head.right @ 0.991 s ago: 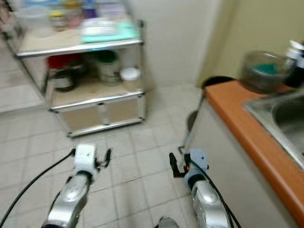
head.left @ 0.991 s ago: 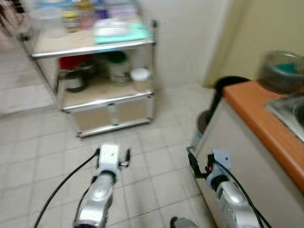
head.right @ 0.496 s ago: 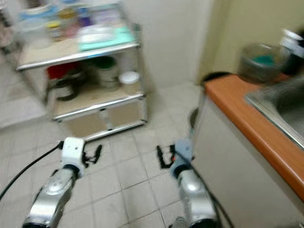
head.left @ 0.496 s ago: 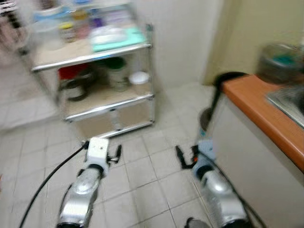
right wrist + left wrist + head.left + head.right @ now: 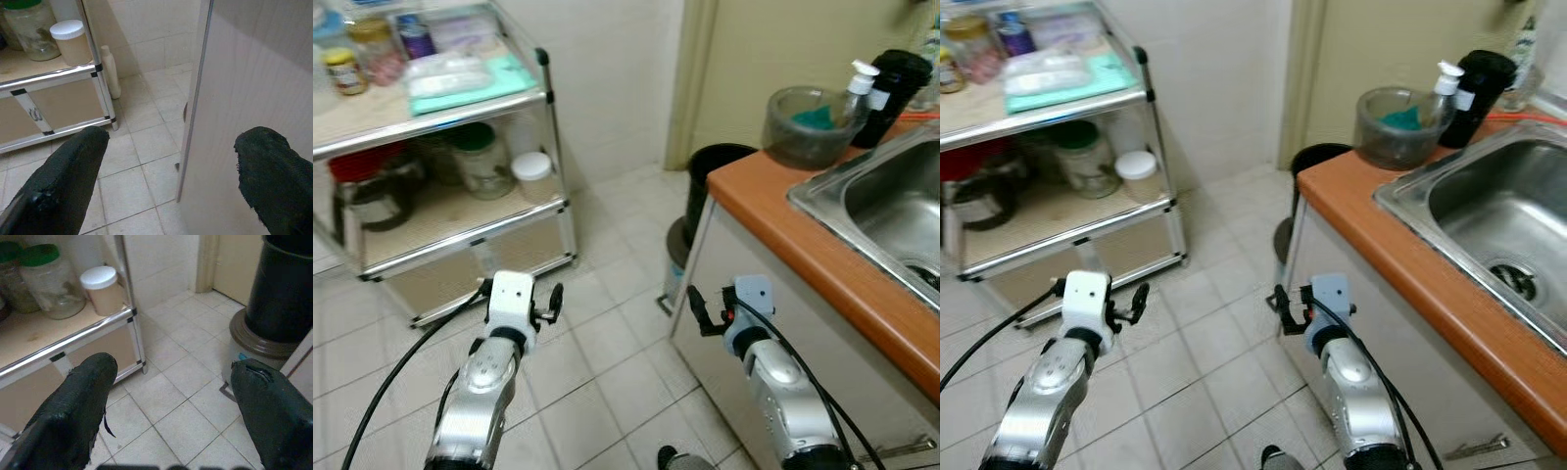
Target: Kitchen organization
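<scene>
My left gripper [image 5: 521,296] hangs open over the tiled floor, in front of a metal shelf cart [image 5: 546,96]. In the left wrist view the left gripper [image 5: 171,377] holds nothing, and its fingers [image 5: 80,396] frame bare floor tiles, with a white-lidded tub [image 5: 101,291] and a green-lidded jar [image 5: 49,281] on the cart's middle shelf at the upper left. My right gripper [image 5: 729,311] is open and empty too, close beside the pale cabinet side [image 5: 244,83] under the orange counter [image 5: 783,235].
A black bin [image 5: 710,186] stands between the cart and the counter. On the counter are a steel sink [image 5: 891,215], a glass bowl with a teal sponge [image 5: 808,125], a pump bottle [image 5: 860,86] and a black container [image 5: 899,83]. Jars and a teal cloth [image 5: 475,78] crowd the cart's top.
The whole picture has swung toward the counter and sharpened, so more of the sink shows and the cart sits further left. Both grippers stay open and low.
</scene>
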{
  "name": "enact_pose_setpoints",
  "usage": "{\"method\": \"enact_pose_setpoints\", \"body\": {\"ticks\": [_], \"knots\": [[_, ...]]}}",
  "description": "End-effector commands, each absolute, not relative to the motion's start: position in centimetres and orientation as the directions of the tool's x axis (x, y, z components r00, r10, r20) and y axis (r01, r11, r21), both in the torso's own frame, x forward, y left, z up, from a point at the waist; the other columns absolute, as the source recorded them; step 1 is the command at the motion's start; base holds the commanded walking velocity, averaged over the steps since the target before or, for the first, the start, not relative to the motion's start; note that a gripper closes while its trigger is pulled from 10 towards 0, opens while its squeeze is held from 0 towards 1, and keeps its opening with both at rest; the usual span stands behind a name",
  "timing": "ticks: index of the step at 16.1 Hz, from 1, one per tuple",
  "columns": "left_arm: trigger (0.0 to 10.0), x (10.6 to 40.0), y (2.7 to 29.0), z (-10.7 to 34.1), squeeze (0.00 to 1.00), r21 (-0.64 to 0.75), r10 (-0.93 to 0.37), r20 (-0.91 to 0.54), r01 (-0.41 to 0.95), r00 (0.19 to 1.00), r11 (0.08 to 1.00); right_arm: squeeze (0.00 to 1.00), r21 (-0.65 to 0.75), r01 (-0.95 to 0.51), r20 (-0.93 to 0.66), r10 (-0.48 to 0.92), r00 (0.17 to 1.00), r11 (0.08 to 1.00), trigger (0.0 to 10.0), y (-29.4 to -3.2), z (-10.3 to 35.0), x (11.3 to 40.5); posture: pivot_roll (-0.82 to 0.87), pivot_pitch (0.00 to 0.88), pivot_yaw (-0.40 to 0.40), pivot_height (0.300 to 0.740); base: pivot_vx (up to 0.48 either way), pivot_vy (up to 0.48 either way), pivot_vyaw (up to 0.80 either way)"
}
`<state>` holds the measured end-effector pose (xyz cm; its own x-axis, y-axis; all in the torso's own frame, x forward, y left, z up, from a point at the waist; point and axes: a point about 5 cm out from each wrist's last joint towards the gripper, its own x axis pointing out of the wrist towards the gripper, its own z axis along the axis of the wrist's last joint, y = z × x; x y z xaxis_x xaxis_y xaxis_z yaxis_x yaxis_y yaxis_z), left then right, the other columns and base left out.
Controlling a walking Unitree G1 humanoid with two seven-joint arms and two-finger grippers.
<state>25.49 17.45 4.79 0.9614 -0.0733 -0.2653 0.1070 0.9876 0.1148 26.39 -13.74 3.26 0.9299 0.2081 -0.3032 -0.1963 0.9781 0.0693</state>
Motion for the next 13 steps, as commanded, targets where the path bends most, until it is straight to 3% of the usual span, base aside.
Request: {"method": "enact_pose_setpoints", "body": {"ticks": [1, 5, 7, 13], "knots": [[10.0, 25.5, 17.2, 5.5, 0.0, 0.13, -0.102, -0.237, 0.135, 0.966, 0.982, 1.0, 0.1, -0.203, -0.303, 0.224, 0.926, 0.974, 10.0, -13.5, 3.4, 26.3, -0.04, 0.0, 0.043, 0.74, 0.0, 0.48, -0.74], [10.0, 25.3, 17.5, 6.3, 0.0, 0.145, -0.098, -0.26, 0.139, 0.961, 0.98, 1.0, 0.126, -0.233, -0.306, 0.261, 0.916, 0.964, 10.0, -12.9, 3.6, 26.3, -0.02, 0.0, 0.048, 0.74, 0.0, 0.12, -0.74], [10.0, 25.3, 16.7, 6.4, 0.0, 0.163, -0.159, -0.262, 0.206, 0.952, 0.965, 1.0, 0.141, -0.196, -0.305, 0.231, 0.924, 0.97, 10.0, -13.4, 3.7, 25.7, -0.03, 0.0, 0.059, 0.74, 0.0, 0.0, -0.74], [10.0, 25.3, 15.3, 7.4, 0.0, 0.108, -0.192, -0.196, 0.216, 0.962, 0.97, 1.0, 0.125, -0.16, -0.252, 0.188, 0.949, 0.979, 10.0, -16.0, 6.0, 25.7, -0.06, 0.0, 0.029, 0.74, 0.0, 0.0, -0.74]]}}
